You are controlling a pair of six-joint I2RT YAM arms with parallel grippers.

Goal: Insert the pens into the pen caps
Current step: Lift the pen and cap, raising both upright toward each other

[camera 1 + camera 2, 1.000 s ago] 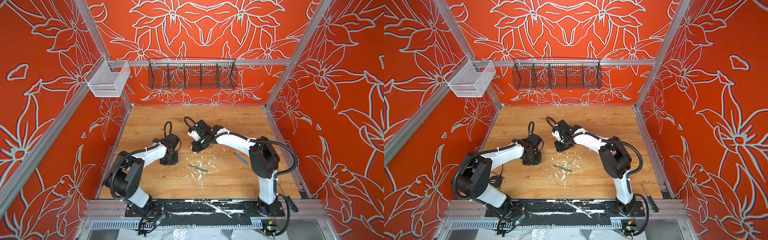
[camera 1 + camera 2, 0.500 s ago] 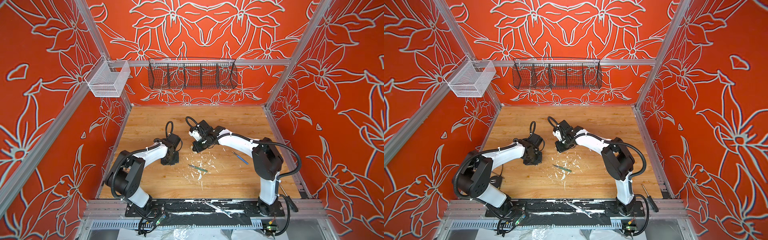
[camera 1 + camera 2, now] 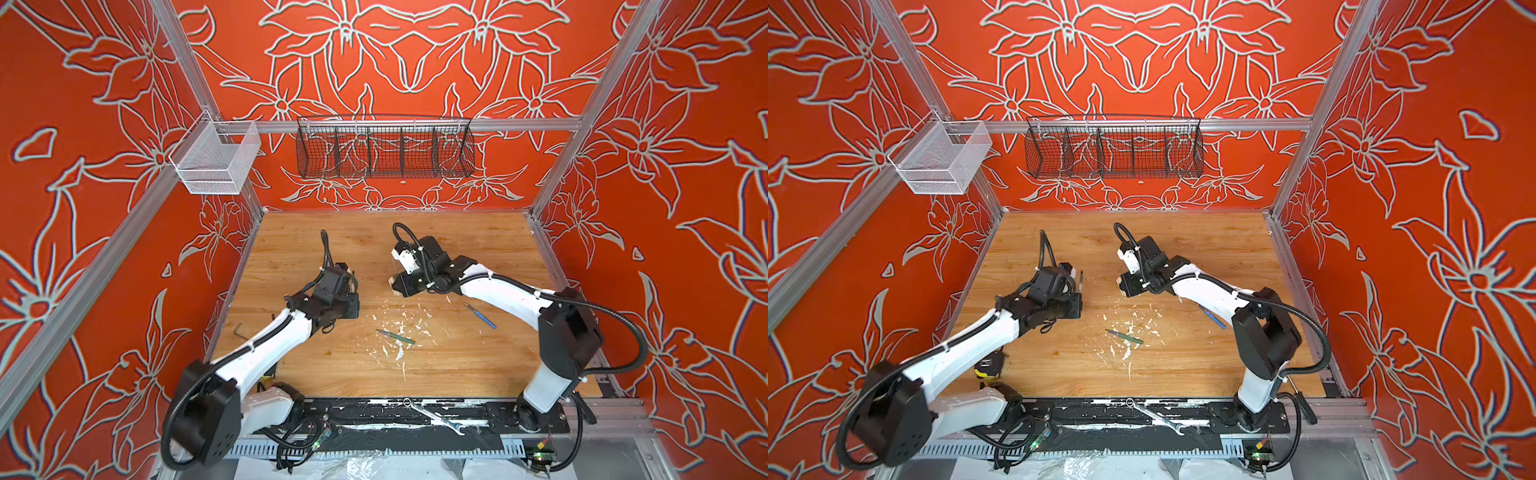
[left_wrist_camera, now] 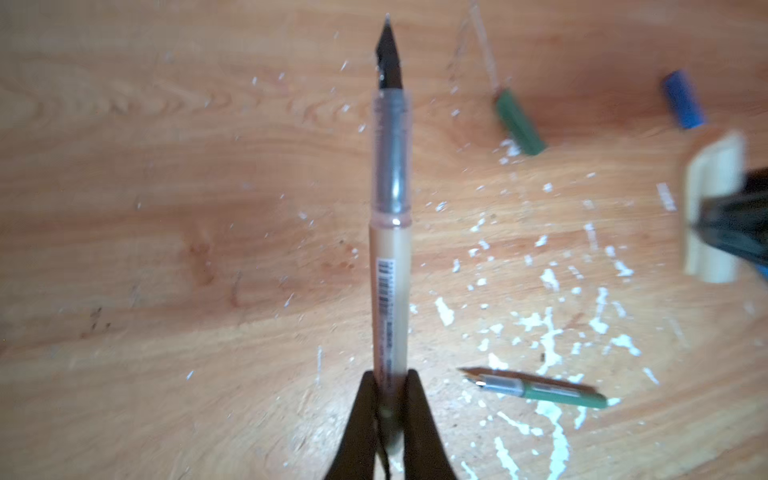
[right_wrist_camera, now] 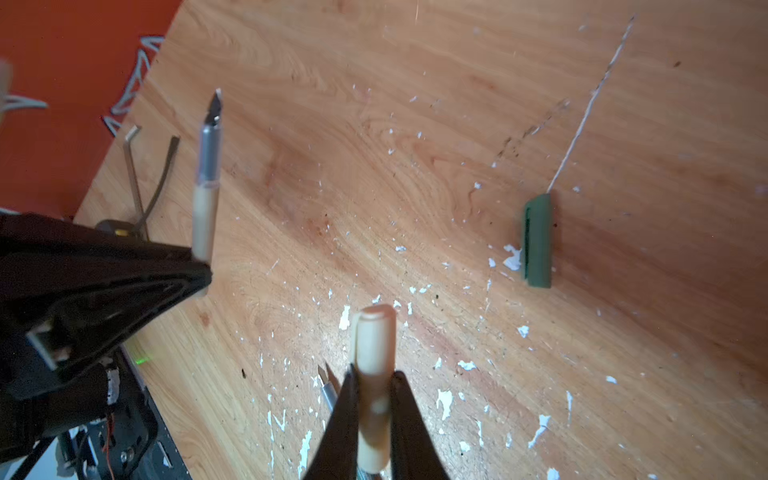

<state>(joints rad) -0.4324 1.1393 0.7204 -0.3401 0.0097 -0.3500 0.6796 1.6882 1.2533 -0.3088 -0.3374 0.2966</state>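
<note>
My left gripper (image 4: 390,386) is shut on the rear end of the beige pen (image 4: 390,249), whose dark tip points away from the wrist. My right gripper (image 5: 374,374) is shut on the beige pen cap (image 5: 374,345). In a top view the left gripper (image 3: 1077,291) and the right gripper (image 3: 1121,286) face each other a short gap apart above the table. The green pen (image 3: 397,336) and blue pen (image 3: 480,315) lie on the wood. The green cap (image 4: 519,122) and blue cap (image 4: 681,104) lie beyond the held pen.
White flecks litter the wooden table (image 3: 457,365) around the green pen. A bent hex key (image 3: 237,332) lies at the left edge, a silver wrench (image 3: 436,417) on the front rail. A white basket (image 3: 216,162) and a black wire basket (image 3: 384,149) hang on the walls.
The left jaws have closed on the beige pen. The right arm's elbow has swung a little to the right while its gripper stays near the same spot with the cap.
</note>
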